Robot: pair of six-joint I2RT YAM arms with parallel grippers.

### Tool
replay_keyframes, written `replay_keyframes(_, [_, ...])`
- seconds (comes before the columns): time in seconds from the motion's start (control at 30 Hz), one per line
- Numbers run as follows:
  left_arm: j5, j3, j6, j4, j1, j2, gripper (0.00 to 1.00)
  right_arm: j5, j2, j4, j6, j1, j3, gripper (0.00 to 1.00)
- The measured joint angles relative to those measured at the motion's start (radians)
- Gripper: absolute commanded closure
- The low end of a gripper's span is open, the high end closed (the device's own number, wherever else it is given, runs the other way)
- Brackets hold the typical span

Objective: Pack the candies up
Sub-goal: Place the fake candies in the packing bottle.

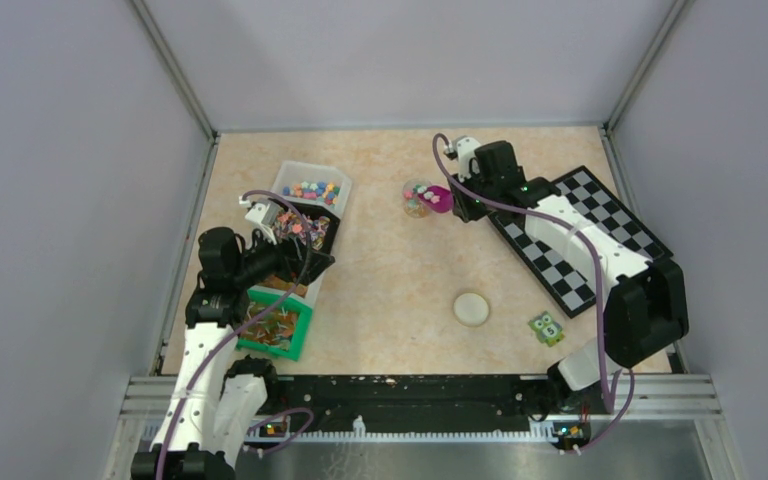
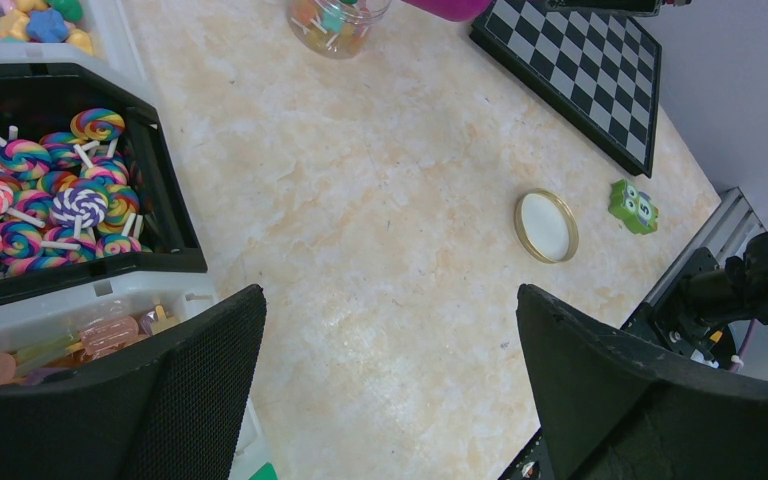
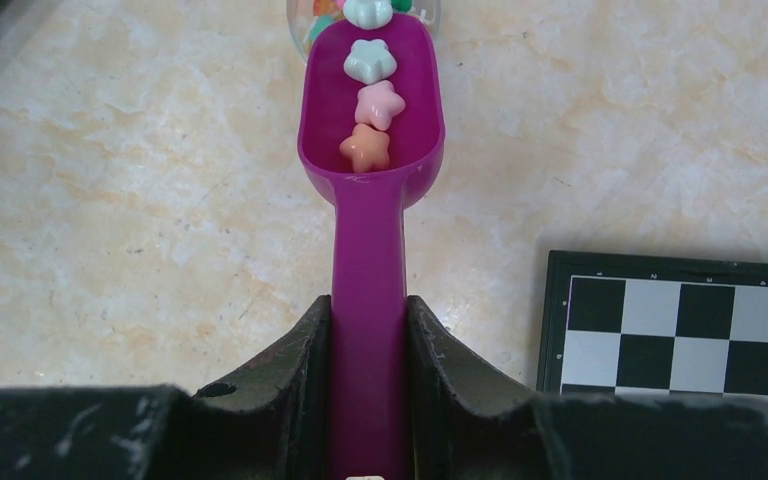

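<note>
Magenta scoop point(image 3: 370, 200) pinched by right gripper point(image 3: 368, 320), tip at jar point(image 1: 418, 198).
Star candies point(image 3: 372, 105) in scoop; left gripper point(image 2: 390, 330) spread wide.

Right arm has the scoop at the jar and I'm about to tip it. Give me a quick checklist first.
1. Grip: right gripper clamped on the scoop handle: ok.
2. Aim: scoop lip sits at the mouth of the jar: ok.
3. Load: star candies lined up in the scoop bowl, ready to slide: ok.
4. Jar open: lid lies flat on the table, apart from the jar: ok.
5. Clearance: left gripper open, holding nothing, off by the bins: ok.
6. Room left in the jar: cannot tell.
</note>
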Motion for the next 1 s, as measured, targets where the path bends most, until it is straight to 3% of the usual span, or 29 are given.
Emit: replay_keyframes(1.0, [0.000,0.000,0.000,0.000,-0.005,-0.001,0.01,0.053,0.070,-0.150,-0.027,0.028,0.139,1.00])
